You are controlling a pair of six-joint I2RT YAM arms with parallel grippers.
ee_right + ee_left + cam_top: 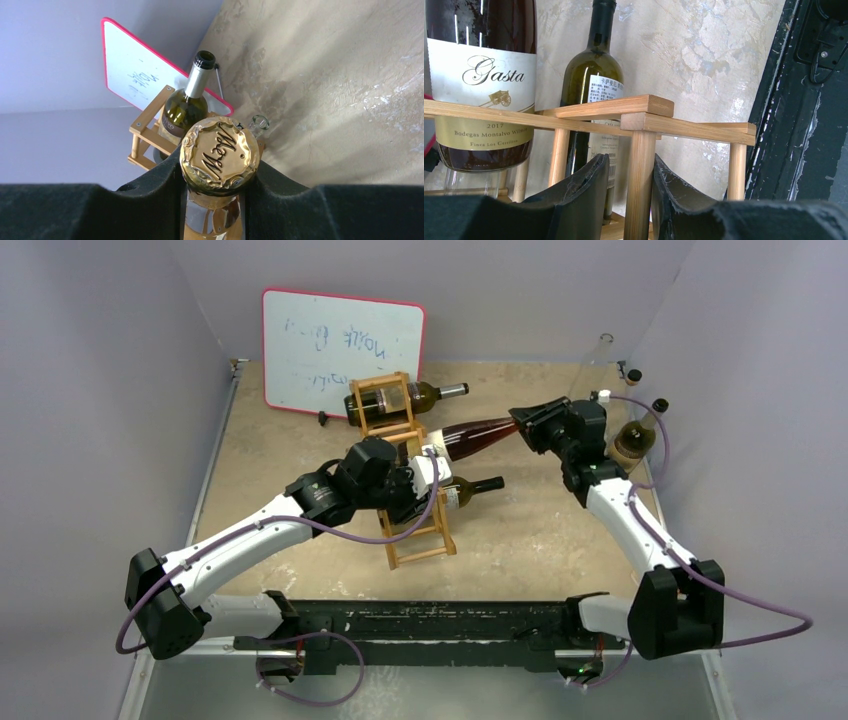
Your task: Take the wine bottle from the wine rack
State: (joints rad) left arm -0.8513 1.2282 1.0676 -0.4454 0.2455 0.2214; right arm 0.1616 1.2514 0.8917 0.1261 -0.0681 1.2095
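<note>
Bottle (478,432) of amber wine, clear glass with a crumpled gold foil cap (220,155) and a cream-and-gold label (481,75), lies through the rack (420,540), with its neck pointing right. The right tool (525,425) is clamped on its neck at the cap. The left tool (630,172) is clamped on a rack post. The far green bottle (415,397) and the near green bottle (468,486) flank it. The rack stands on the bench (540,530).

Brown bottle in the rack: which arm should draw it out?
Right. The right gripper is shut on the gold-capped neck of the brown bottle; the left gripper only clamps a wine rack post.
</note>
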